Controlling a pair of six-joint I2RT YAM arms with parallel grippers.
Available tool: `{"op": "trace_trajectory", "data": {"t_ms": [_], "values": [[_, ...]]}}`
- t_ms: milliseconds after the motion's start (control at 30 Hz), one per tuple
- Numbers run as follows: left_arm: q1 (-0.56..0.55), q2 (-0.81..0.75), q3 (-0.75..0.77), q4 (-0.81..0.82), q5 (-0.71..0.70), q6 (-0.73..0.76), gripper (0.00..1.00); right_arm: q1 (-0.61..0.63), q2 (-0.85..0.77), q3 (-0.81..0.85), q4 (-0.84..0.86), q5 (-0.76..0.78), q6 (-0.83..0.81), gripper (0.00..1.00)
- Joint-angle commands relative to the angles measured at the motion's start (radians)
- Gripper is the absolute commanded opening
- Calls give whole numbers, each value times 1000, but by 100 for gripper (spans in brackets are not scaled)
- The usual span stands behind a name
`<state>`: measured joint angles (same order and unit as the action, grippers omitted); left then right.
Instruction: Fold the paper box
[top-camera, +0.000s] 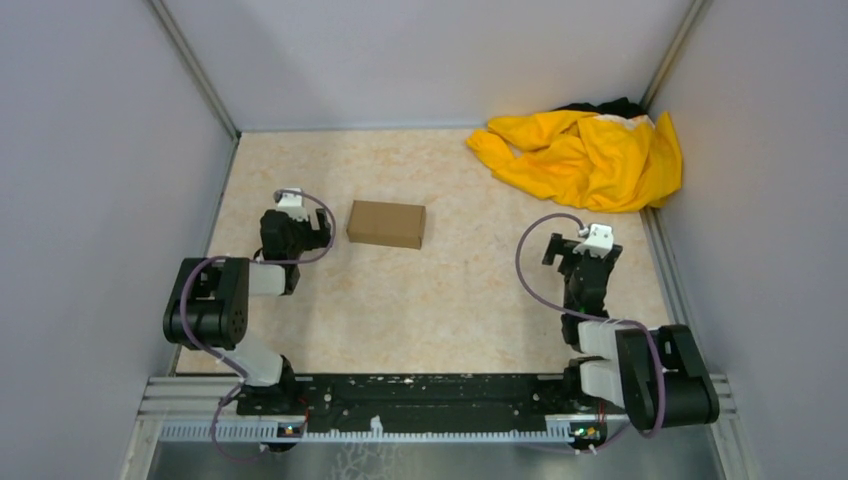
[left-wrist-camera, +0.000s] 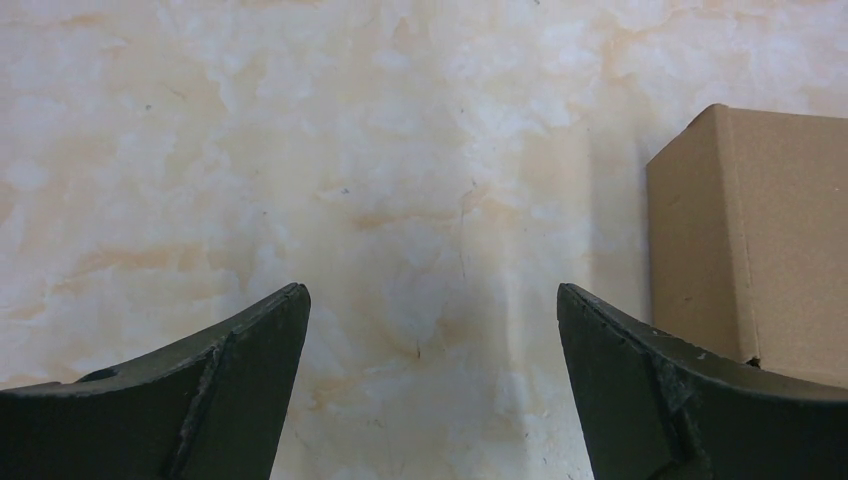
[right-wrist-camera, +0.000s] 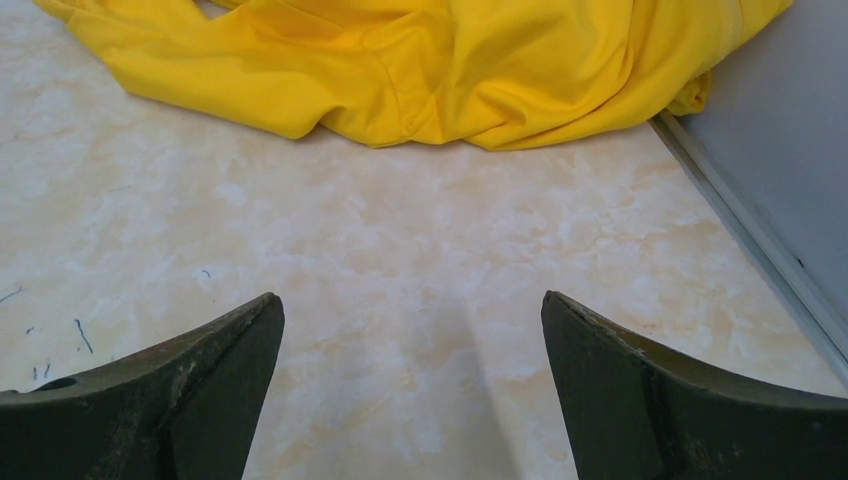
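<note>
Left gripper (left-wrist-camera: 431, 292) spread, paper box (top-camera: 386, 223) closed, brown

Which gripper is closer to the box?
The left gripper, open right beside the box; the right gripper is far off, near the yellow cloth.

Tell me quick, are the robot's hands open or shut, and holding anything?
Left gripper: open, holding nothing; the paper box is beside it.
Right gripper: open, holding nothing.
</note>
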<state>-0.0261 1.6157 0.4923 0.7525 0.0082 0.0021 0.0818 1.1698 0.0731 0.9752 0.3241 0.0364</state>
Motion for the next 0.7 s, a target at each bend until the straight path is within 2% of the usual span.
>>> {"op": "trace_trajectory", "data": {"t_ms": [0,100,167,233,267,333,467,667], "values": [[7,-31,-40,128,13,25,99,-5,106,-27,332,-63,-23,99],[7,-58,-107,235,2,23,99,-5,271,-65,587,-68,-32,99],[6,-68,-147,295,2,18,99,-5,350,-66,686,-44,-32,99],[6,-71,-197,364,1,10,99,-5,281,-41,531,-46,-24,99],[6,-63,-217,414,1,17,99,-5,265,-18,443,-96,-29,99],[5,-36,-225,462,60,55,99,5,296,21,425,-176,-95,99],[2,-30,-221,453,84,65,99,13,294,29,417,-148,-97,99],[3,-33,-226,462,84,66,99,12,293,84,300,-105,-70,99]]}}
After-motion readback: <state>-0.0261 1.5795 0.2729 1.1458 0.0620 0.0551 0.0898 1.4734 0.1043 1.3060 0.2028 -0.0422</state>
